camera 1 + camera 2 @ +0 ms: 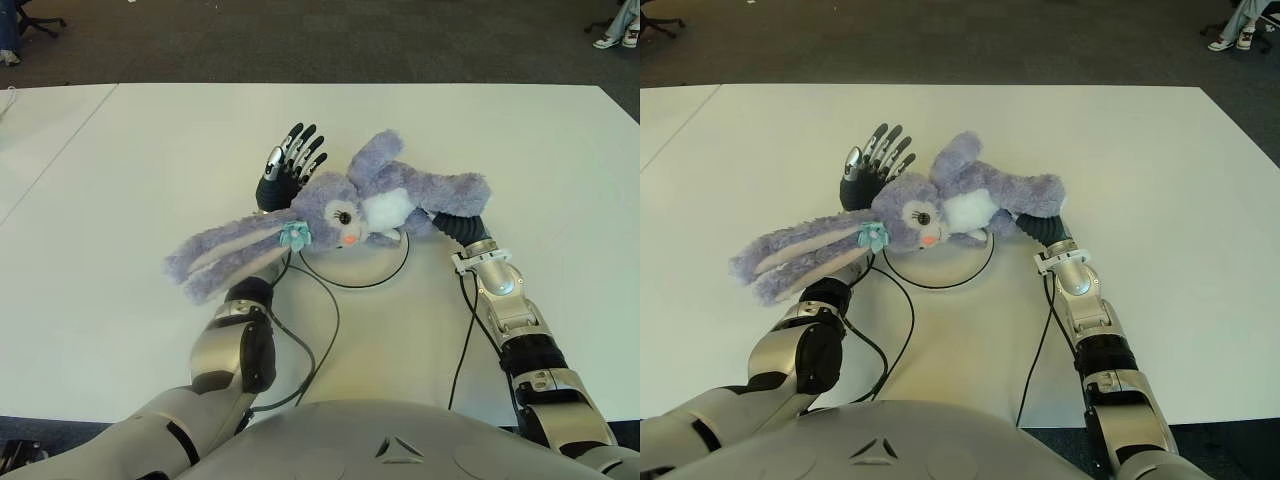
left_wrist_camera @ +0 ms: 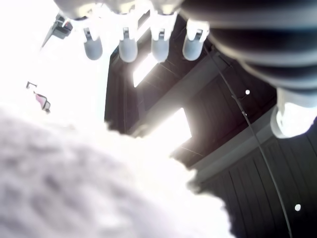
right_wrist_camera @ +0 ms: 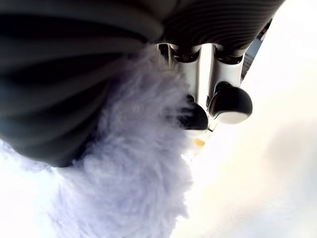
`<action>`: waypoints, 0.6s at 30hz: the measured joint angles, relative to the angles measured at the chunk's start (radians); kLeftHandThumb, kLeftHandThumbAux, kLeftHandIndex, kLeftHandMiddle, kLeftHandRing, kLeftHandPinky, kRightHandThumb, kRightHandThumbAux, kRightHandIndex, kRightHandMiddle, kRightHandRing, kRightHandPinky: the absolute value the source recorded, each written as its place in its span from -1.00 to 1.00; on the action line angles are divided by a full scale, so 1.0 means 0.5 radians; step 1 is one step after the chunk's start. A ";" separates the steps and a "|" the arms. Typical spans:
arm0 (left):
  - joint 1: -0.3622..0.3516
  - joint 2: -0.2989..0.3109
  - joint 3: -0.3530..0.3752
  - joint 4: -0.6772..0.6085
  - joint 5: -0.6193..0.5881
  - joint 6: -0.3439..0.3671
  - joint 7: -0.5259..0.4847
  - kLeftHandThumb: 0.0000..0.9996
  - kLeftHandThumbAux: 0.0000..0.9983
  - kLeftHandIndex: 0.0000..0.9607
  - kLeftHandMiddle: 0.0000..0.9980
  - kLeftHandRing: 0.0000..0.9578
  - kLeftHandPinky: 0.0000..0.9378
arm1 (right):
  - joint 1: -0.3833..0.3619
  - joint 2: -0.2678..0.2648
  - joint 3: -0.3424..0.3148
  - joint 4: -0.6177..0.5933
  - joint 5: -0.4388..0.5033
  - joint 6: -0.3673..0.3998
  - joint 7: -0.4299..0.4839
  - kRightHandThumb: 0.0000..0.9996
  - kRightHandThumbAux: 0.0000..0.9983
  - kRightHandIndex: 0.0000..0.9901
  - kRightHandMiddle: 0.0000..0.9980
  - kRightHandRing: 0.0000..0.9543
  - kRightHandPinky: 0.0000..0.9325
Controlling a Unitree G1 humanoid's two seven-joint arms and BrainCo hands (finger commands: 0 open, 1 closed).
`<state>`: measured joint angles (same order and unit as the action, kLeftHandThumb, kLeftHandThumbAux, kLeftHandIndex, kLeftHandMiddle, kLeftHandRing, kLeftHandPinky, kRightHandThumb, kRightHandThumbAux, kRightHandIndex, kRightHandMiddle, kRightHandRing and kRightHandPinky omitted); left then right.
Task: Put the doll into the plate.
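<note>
Right hand (image 3: 198, 106): fingers curled into the fur of the fluffy lilac plush rabbit doll (image 1: 370, 205), gripping its rear end, w/ the hand itself mostly hidden under the fur in the eye views. Left hand (image 1: 290, 165): fingers (image 2: 126, 47) straight & spread, holding nothing; it shows just behind the doll's head, palm toward it (touching or not, can't tell).

Doll lies across the far part of the flat white round plate w/ dark rim (image 1: 385, 282), head & white belly over it. Long ears trail off toward the robot's left, over the white surface (image 1: 130, 160) & the left forearm. Feet stick out past the plate on the right.

Step in hand, as I judge it: settling the doll on the plate, nearly done. To do it well: shift the body toward plate centre before letting go, uncurl the right fingers slowly so fur doesn't snag, then draw the left forearm out w/o dragging the ears.
</note>
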<state>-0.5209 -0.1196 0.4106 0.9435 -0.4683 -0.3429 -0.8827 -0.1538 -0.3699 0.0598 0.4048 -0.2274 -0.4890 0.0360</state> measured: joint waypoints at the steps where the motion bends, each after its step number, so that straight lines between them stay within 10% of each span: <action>1: 0.000 0.000 -0.002 0.000 0.003 0.000 0.007 -0.65 -0.27 -1.00 -1.00 -1.00 -1.00 | 0.000 -0.001 0.001 0.000 0.000 0.000 0.000 0.43 0.42 -0.11 0.68 0.78 0.84; 17: 0.026 -0.002 -0.075 0.003 0.131 -0.069 0.079 -0.79 -0.26 -1.00 -1.00 -1.00 -1.00 | 0.000 -0.008 0.012 0.002 -0.015 0.000 -0.031 0.41 0.43 -0.12 0.62 0.73 0.70; 18: 0.027 -0.002 -0.074 0.003 0.133 -0.070 0.080 -0.81 -0.33 -1.00 -1.00 -1.00 -1.00 | -0.001 -0.009 0.012 0.005 -0.010 0.000 -0.027 -0.48 0.23 -0.58 -0.28 -0.15 -0.04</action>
<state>-0.5077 -0.1204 0.3734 0.9450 -0.4020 -0.3777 -0.8428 -0.1542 -0.3746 0.0658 0.4076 -0.2326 -0.4892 0.0224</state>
